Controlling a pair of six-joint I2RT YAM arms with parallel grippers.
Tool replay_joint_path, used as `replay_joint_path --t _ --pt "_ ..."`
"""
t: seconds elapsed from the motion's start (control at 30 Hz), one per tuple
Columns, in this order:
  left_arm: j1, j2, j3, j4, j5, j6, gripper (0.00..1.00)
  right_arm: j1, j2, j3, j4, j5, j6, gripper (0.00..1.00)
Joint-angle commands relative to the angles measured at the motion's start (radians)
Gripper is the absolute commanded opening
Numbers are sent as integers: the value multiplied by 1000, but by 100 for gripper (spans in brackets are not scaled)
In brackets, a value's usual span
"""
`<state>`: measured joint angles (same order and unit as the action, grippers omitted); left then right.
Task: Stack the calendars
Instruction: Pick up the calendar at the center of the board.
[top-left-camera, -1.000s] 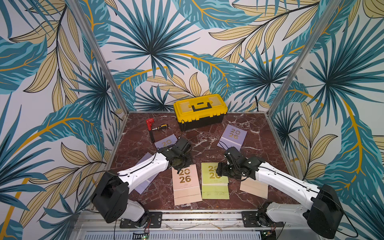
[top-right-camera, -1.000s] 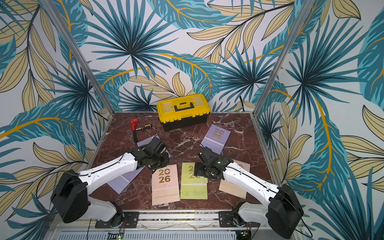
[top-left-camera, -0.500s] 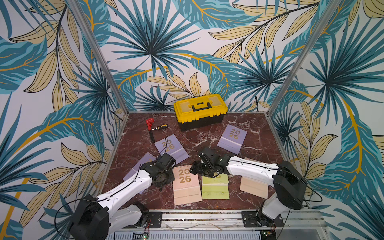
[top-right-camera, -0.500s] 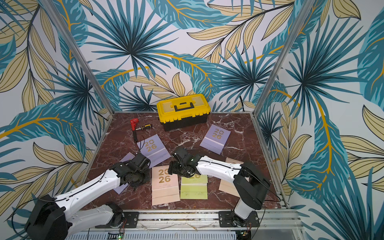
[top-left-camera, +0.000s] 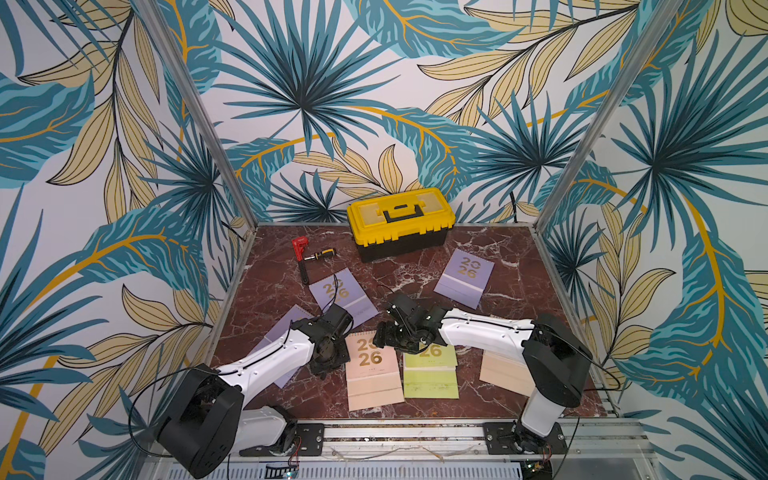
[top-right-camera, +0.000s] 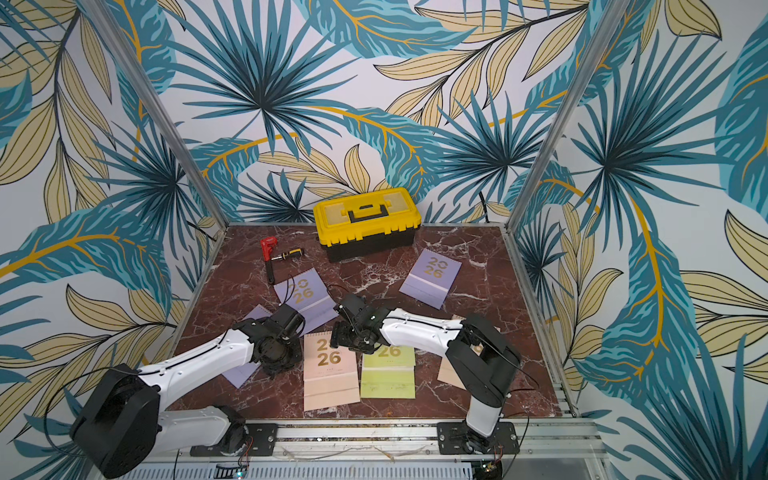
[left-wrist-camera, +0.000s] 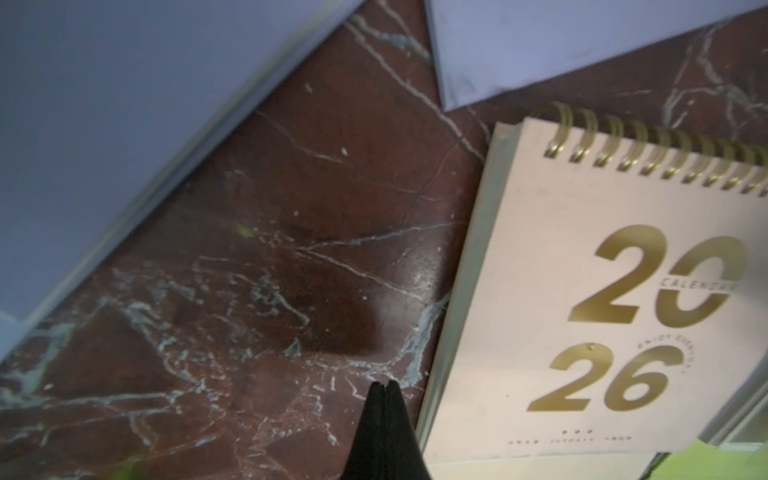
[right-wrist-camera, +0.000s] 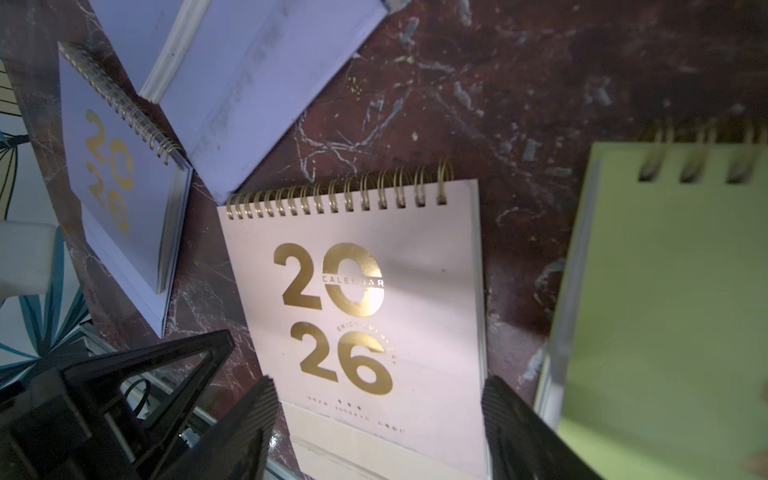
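Note:
A peach-pink calendar (top-left-camera: 374, 374) lies flat near the front, with a lime green calendar (top-left-camera: 430, 378) just right of it. My right gripper (right-wrist-camera: 378, 386) hovers open over the peach-pink calendar (right-wrist-camera: 415, 291), its fingers over the upper right part of it. My left gripper (left-wrist-camera: 384, 386) is shut and empty, its tip on the marble just off that calendar's (left-wrist-camera: 582, 291) left edge. Lavender calendars lie at mid-left (top-left-camera: 338, 291), at back right (top-left-camera: 465, 274) and partly under my left arm (top-left-camera: 286, 324). A second peach calendar (top-left-camera: 498, 370) sits partly under my right arm.
A yellow-and-black toolbox (top-left-camera: 401, 222) stands at the back wall. A red tool (top-left-camera: 299, 245) and a screwdriver (top-left-camera: 320, 254) lie at the back left. Patterned walls and metal posts close the marble table (top-left-camera: 415, 266) on three sides.
My left gripper pulled back from the mid-left lavender calendar toward the front. My right gripper swung left from over the green calendar to over the peach-pink one.

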<state>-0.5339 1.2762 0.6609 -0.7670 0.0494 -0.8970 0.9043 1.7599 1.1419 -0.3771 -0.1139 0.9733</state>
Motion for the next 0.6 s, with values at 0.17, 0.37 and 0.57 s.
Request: replay_joint_path --t 0.17,0.37,0.57 --pt "8 34 -15 61 37 20 0 7 38 14 -44 15 8 81" --pt "11 44 -24 70 34 23 0 6 69 35 -37 -17 -3 81" --pt "12 67 -37 96 46 24 0 7 91 42 -37 -33 0 81"
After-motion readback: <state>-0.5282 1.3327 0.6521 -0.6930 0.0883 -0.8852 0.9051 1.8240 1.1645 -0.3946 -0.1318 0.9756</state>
